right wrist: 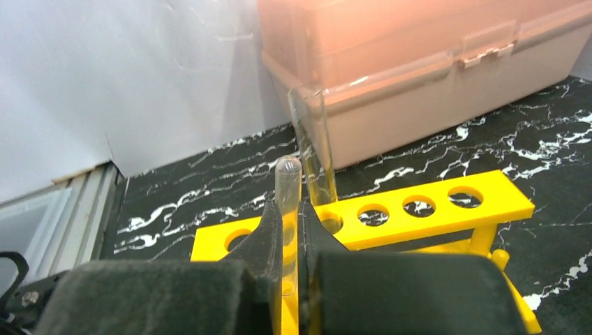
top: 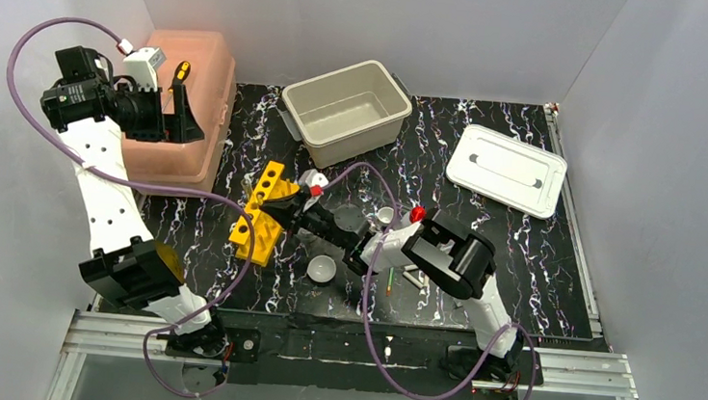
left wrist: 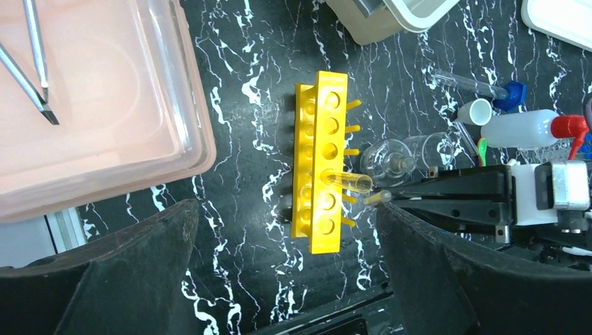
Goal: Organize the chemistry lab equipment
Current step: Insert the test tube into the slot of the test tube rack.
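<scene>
My right gripper (right wrist: pixel 293 209) is shut on a small clear glass tube (right wrist: pixel 288 183), held upright at the near end of the yellow slotted rack (right wrist: pixel 419 209). Another tube (right wrist: pixel 314 150) stands in a rack hole just beyond it. From above, the right gripper (top: pixel 282 208) is at the rack (top: pixel 260 213). Behind that arm lie a flask (left wrist: pixel 387 157), a blue-capped tube (left wrist: pixel 475 85), a small white cup (left wrist: pixel 478 112), the red-capped squeeze bottle (left wrist: pixel 520 129) and a green spoon (top: pixel 389 281). The white bowl (top: pixel 322 270) sits near the front. My left gripper (top: pixel 184 113) hangs open, high over the pink box.
The pink box (top: pixel 203 61) at the back left has two screwdrivers (left wrist: pixel 28 77) on its lid. A grey bin (top: pixel 343 112) stands at the back centre, with its white lid (top: pixel 507 170) lying flat to the right. Grey walls close in the left, back and right sides.
</scene>
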You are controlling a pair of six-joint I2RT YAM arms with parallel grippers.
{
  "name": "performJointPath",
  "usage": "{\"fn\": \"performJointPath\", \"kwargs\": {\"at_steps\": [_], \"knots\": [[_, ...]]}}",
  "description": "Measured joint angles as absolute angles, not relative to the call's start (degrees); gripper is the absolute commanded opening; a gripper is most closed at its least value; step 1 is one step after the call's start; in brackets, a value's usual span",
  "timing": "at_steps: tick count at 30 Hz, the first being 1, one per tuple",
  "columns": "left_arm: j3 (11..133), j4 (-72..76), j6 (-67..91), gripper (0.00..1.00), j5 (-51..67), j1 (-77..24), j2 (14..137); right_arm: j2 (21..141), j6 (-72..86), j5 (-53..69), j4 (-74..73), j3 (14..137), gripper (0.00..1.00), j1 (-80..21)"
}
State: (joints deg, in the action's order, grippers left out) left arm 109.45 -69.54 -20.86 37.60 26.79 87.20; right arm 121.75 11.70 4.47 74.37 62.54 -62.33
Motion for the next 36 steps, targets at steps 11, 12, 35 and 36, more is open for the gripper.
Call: {"fn": "performJointPath", "kwargs": {"at_steps": [11, 12, 35, 36], "knots": [[110.98, -71.05, -22.06, 0.99, 35.83, 26.79, 88.95, 127.50, 16.88, 8.03, 84.20, 61.17, 0.01, -59.27], [110.96, -71.05, -22.15, 0.99, 35.70, 26.79, 88.95, 127.70, 17.06, 8.32, 84.38, 61.17, 0.01, -59.29], [108.31, -70.96, -23.42, 0.99, 34.26, 26.79, 88.60, 128.11, 20.82, 12.14, 85.67, 63.66, 0.01, -59.86], [108.31, -70.96, -23.46, 0.99, 34.22, 26.79, 88.58, 128.27, 20.84, 12.16, 85.73, 63.99, 0.01, -59.99]]}}
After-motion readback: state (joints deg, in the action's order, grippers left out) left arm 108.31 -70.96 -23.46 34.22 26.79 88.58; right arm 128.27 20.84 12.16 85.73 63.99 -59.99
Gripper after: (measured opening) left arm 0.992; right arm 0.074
